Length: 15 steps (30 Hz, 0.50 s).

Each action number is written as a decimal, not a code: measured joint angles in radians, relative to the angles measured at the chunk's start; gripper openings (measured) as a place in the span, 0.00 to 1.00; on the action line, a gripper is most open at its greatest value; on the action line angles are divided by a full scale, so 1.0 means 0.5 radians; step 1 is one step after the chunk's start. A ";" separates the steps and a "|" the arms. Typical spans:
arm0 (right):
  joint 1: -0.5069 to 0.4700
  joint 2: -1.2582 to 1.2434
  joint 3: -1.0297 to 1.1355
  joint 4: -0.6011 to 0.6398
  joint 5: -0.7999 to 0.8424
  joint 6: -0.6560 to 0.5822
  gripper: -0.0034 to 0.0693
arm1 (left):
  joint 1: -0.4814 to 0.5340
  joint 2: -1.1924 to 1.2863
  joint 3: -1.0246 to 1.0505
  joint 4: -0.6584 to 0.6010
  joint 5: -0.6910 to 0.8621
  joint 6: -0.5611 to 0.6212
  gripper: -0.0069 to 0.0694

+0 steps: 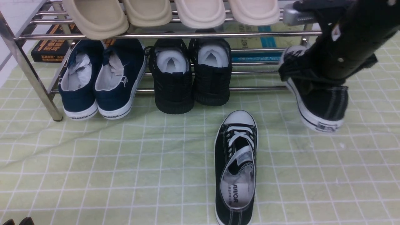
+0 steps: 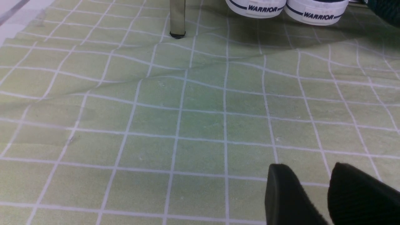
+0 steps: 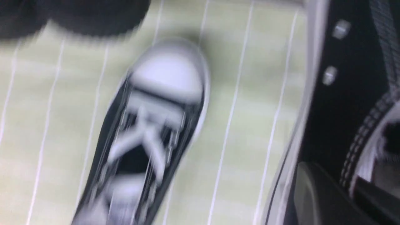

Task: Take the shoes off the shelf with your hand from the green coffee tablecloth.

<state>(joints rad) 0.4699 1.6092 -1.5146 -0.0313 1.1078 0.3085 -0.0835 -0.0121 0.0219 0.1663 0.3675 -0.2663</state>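
Clenching black canvas sneaker [image 1: 322, 106] at right end of shelf [image 1: 175, 35], right hand [image 1: 314, 64] angles down from above, shoe tilted. Second sneaker [image 1: 236, 168] lies before shelf on green tablecloth [image 1: 93, 162]. Shelf holds beige slippers [image 1: 175, 12] above, navy pair [image 1: 100, 78], all-black pair [image 1: 193, 75] below. Left gripper [image 2: 311, 168] parted, empty.

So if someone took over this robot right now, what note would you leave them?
Left tool: open, empty, over the pale green white-grid tablecloth.
Right tool: shut on one black canvas white-toed sneaker, which is tilted at the right end of the silver metal-tube shoe rack.
Done: its matching sneaker lies on the cloth, in front of the rack.
Left: probably set the held sneaker down beside it, then let go.
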 joint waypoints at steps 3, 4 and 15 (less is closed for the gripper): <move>0.094 -0.093 0.089 0.028 0.152 0.013 0.05 | 0.000 0.000 0.000 0.000 0.000 0.000 0.41; 0.137 -0.120 0.143 0.032 0.173 0.032 0.05 | 0.000 0.000 0.000 0.000 0.000 0.000 0.41; 0.480 -0.162 0.764 -0.078 -0.401 0.225 0.06 | 0.000 0.000 0.000 0.000 0.000 0.000 0.41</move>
<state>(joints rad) 0.7099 1.5283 -1.1329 -0.0703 0.9073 0.4209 -0.0835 -0.0121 0.0219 0.1663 0.3675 -0.2663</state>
